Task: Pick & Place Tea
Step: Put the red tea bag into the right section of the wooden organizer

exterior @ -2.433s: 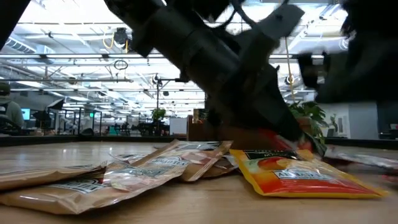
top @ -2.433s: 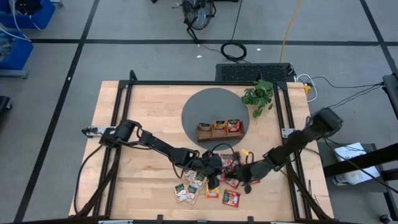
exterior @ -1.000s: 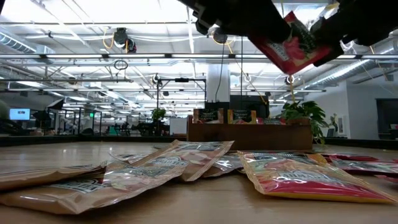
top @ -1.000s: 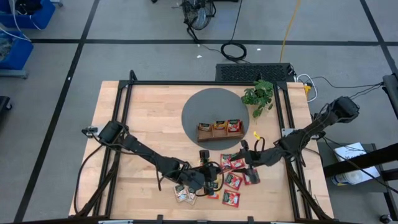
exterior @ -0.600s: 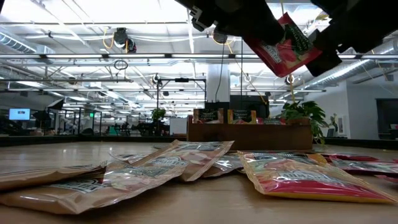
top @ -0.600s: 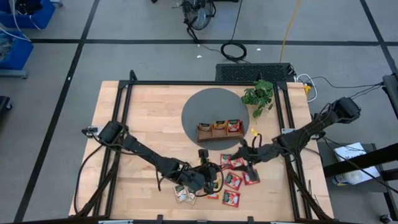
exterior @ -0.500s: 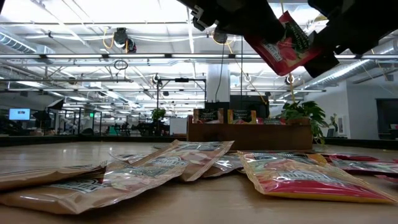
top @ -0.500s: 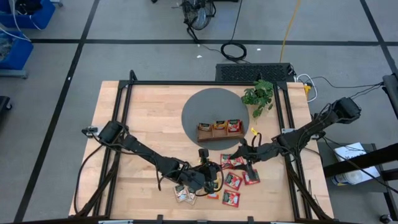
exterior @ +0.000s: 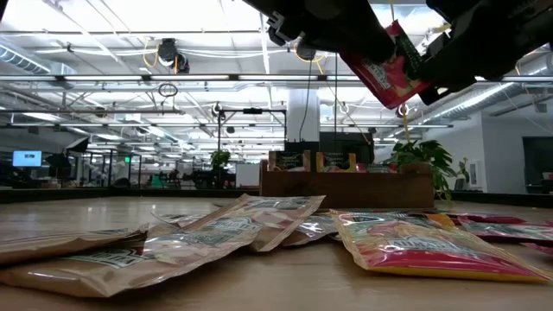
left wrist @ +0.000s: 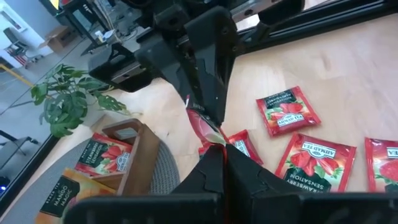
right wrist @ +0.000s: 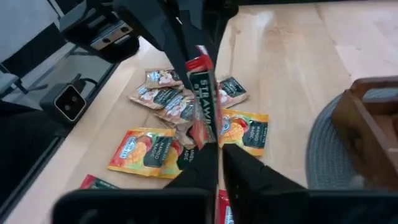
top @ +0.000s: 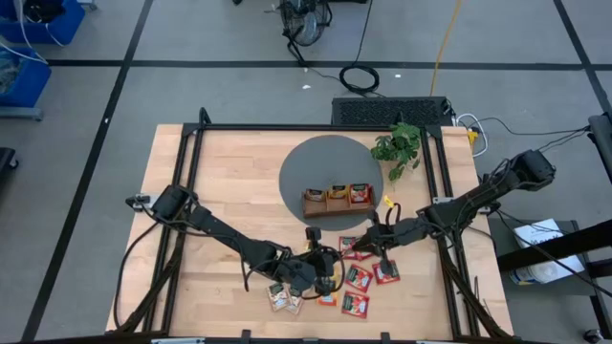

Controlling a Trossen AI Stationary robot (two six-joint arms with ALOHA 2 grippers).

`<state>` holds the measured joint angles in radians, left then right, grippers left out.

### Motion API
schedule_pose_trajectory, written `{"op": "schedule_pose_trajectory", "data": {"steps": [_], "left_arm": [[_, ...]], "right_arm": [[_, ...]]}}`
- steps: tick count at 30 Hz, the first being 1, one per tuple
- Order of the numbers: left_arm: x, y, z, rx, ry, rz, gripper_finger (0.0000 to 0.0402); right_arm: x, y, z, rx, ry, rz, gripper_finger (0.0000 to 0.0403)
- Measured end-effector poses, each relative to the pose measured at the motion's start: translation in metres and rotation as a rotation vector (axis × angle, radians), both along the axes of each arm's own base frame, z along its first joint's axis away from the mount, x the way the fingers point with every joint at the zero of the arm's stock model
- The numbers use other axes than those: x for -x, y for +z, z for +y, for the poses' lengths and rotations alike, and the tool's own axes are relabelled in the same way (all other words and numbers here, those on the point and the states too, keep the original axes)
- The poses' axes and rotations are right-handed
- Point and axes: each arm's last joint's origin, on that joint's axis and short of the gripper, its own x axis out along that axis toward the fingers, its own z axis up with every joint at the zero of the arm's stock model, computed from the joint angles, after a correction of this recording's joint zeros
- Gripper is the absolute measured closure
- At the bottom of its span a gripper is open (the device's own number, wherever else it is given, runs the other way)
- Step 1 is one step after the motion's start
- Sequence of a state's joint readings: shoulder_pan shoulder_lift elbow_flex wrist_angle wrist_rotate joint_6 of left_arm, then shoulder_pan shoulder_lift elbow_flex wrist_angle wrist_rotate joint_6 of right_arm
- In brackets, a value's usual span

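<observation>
Red packet [exterior: 393, 65] is pinched from both ends at once: left gripper [left wrist: 219, 144] clamped on one edge, right gripper [right wrist: 210, 144] clamped on the other, both pairs of fingers closed tight on it, packet held in the air above the table [top: 229, 182] in front of the tray [top: 338, 201]. In the high view the grippers meet near the table's front middle, left [top: 330, 265] and right [top: 361, 247] almost touching. Wood table, light butcher-block with a black frame; round grey mat [top: 316, 162] under the tray; grey floor with black tape lines and cables around. Low view looks into a large open hall with ceiling trusses and bright lights, desks and screens far back. The low view shows the packet lifted clear of the wood, with beige packets [exterior: 199, 238] and an orange one [exterior: 406, 246] lying flat in the foreground. Only the high view shows the whole spread: loose packets [top: 356, 304] scattered below the grippers, beige ones [top: 283, 298] partly under the left arm. Left wrist view shows strawberry packets [left wrist: 314, 162] on the wood and a plant [left wrist: 65, 102] beside the tray. Right wrist view shows mango packets [right wrist: 140, 149] and the mat's edge. Tray compartments hold packets standing upright.
</observation>
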<state>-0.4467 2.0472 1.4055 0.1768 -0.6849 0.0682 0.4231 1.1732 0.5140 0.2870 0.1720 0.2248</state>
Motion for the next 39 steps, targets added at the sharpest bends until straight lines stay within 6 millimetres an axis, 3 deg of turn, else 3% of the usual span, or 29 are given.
{"op": "schedule_pose_trajectory", "data": {"steps": [7,11,17,21,24,28,36,39], "left_arm": [[0.002,-0.002,-0.002,0.011,0.002,0.022,0.0340],[0.008,0.007,-0.008,-0.002,-0.027,0.017,0.0298],[0.029,0.013,-0.016,0.068,0.003,0.118,0.0250],[0.043,0.001,-0.025,0.185,0.050,0.163,0.0239],[0.049,-0.013,-0.029,0.284,0.034,0.160,0.0244],[0.063,-0.039,-0.036,0.354,-0.036,0.109,0.0267],[0.086,-0.060,-0.033,0.411,-0.139,-0.093,0.0378],[0.087,-0.063,-0.030,0.412,-0.138,-0.103,0.0393]], "right_arm": [[0.000,-0.004,-0.009,0.036,-0.030,0.047,0.0401],[0.000,-0.008,-0.015,0.054,-0.049,0.097,0.0402],[0.003,-0.012,-0.020,0.060,-0.032,0.159,0.0402],[0.005,-0.013,-0.022,0.054,-0.032,0.191,0.0403],[0.005,-0.011,-0.022,0.059,-0.023,0.211,0.0403],[0.001,0.008,-0.024,0.136,-0.067,0.313,0.0403],[-0.001,0.060,-0.047,0.392,-0.173,0.487,0.0403],[-0.002,0.078,-0.057,0.454,-0.228,0.497,0.0403]]}}
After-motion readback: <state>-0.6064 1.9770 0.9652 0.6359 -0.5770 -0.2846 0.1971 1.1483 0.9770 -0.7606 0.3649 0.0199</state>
